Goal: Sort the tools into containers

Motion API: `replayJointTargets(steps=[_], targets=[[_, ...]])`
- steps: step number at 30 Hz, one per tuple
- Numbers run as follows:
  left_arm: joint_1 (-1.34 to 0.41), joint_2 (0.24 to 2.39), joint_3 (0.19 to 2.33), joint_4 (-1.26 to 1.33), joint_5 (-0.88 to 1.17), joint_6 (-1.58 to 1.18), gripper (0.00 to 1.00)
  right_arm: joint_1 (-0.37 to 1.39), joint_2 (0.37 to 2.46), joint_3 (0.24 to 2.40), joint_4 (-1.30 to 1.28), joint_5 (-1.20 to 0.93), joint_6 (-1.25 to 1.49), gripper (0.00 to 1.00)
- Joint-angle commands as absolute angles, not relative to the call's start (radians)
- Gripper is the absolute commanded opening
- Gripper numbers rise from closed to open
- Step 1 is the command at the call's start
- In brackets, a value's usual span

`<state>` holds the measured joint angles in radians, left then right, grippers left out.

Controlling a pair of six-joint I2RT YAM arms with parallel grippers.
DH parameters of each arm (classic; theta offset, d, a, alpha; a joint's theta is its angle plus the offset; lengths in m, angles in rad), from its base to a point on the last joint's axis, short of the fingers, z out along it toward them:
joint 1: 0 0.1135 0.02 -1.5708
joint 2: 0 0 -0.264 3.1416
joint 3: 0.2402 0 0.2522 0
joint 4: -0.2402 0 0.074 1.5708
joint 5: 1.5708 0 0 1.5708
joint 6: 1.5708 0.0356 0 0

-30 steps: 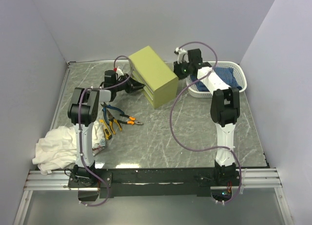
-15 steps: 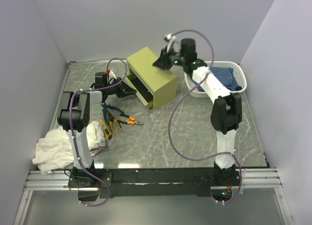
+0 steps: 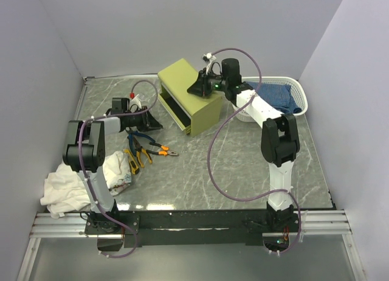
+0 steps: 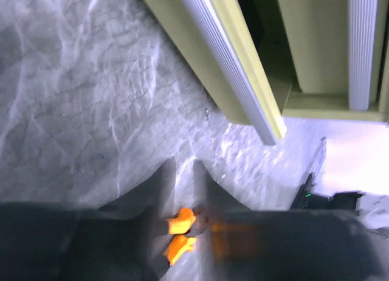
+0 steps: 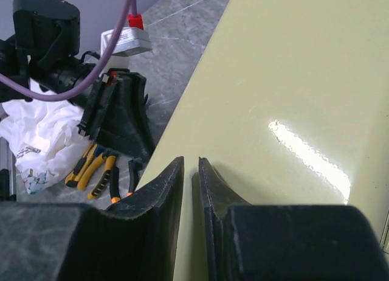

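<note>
My left gripper (image 4: 183, 165): the fingers were closed to a thin slit; something orange showed low in the slit, and I could not tell what it was; the gripper hung low over the table (image 3: 243, 147), pointing at the cabinet front, near it but apart.

My right gripper (image 5: 190, 162): the fingers were nearly together, with nothing between them; they were over the cabinet's top face; I could not tell if they touched it.

Olive cabinet (image 3: 182, 80): it stood at the far middle of the table, turned at an angle; its front faced my left arm.

Drawer (image 3: 172, 111): one drawer was pulled out from the front, dark inside; I saw no tool in it.

Blue-handled pliers (image 3: 140, 137): they lay on the table, on the near side of my left gripper.

Orange-handled pliers (image 3: 161, 151): just beside the blue ones, jaws pointing right.

Yellow-handled pliers (image 3: 137, 156): next to these, toward the cloth.

White cloth (image 3: 64, 190): crumpled at the near left corner.

White basket (image 3: 301, 95): at the far right, behind my right arm, with a blue cloth (image 3: 276, 95) in it.
</note>
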<state>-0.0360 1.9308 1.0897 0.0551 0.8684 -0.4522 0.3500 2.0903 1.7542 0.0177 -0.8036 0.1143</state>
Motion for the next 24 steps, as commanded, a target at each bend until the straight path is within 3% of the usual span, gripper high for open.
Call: replayJointTargets(steps=[1,5,13,14,15,17,24], targets=[[-0.048,1.876,1.114,0.097,0.855,-0.452,0.60,0.334,2.094,1.703,-0.058,-0.745,0.103,0.24],[-0.060,1.911,1.158,0.167,0.885,-0.523,0.69,0.327,2.088,1.687,-0.077,-0.741,0.092,0.24],[-0.112,1.977,1.238,0.278,0.858,-0.667,0.70,0.327,2.083,1.680,-0.100,-0.736,0.069,0.24],[-0.120,1.982,1.247,0.261,0.833,-0.676,0.70,0.328,2.083,1.681,-0.106,-0.729,0.066,0.24],[-0.129,1.989,1.287,0.203,0.727,-0.676,0.81,0.330,2.085,1.686,-0.109,-0.726,0.063,0.24],[-0.158,2.009,1.331,0.064,0.587,-0.692,0.88,0.330,2.085,1.690,-0.112,-0.721,0.057,0.24],[-0.212,2.045,1.426,-0.049,0.367,-0.680,0.86,0.333,2.082,1.700,-0.133,-0.693,0.034,0.25]])
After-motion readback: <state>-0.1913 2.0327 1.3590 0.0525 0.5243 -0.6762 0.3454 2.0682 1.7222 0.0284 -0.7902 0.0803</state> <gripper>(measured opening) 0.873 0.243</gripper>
